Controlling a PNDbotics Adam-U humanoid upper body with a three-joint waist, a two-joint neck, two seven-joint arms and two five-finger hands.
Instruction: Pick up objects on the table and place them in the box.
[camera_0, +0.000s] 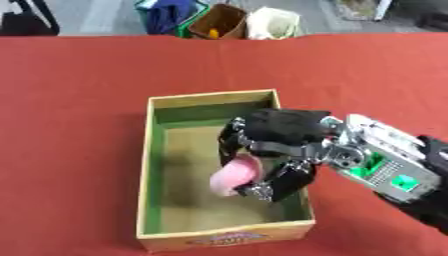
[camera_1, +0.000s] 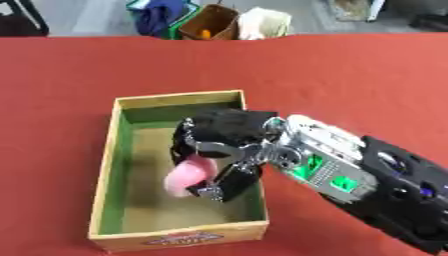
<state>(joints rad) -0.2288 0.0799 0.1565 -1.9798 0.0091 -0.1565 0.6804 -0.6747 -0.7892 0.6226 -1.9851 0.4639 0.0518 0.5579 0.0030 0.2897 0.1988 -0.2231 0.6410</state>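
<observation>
While our right hand (camera_0: 278, 145) hangs over the box (camera_0: 166, 165) with its fingers curled round a pink object (camera_0: 234, 178) (held above the floor, right of middle), we judge placing underway; next, uncurl and release.

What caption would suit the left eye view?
Robot's right hand holds a pink object inside the box on a red table.
</observation>
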